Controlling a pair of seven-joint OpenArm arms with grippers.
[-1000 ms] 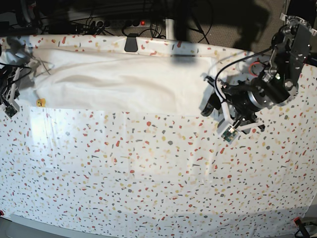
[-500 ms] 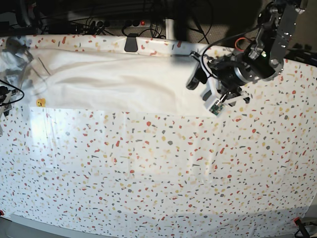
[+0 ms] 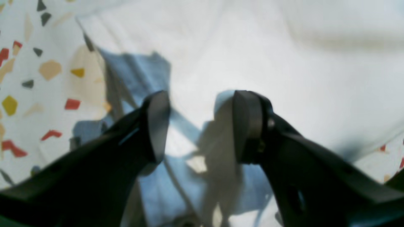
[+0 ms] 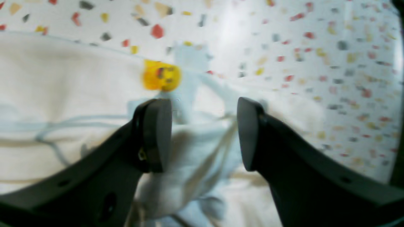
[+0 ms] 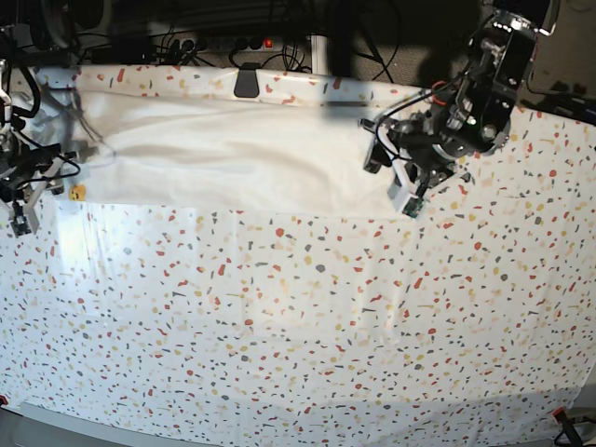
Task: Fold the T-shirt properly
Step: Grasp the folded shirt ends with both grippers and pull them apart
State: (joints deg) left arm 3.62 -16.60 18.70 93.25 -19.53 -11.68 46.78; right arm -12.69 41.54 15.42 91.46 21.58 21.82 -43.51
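The T-shirt (image 5: 233, 154) lies as a long white band across the far part of the table, plain side up. A small yellow bit of its print (image 5: 77, 193) peeks out at its left end. My left gripper (image 5: 377, 154) hovers open over the band's right end. In the left wrist view, white T-shirt cloth (image 3: 284, 63) fills the gap between the left gripper's (image 3: 202, 126) fingers. My right gripper (image 5: 56, 172) is at the left end, open. In the right wrist view, bunched T-shirt cloth (image 4: 189, 170) lies under the right gripper (image 4: 202, 135), with the yellow print (image 4: 161, 75) just beyond.
The speckled white table cover (image 5: 298, 326) spreads over the whole near side. A black clip (image 5: 247, 82) sits on the far edge, with cables and a power strip behind it. A red tag (image 5: 559, 414) marks the near right corner.
The right gripper has opened and let the cloth at the left end drop. The left arm swung down and left from beside the shirt onto its right end.
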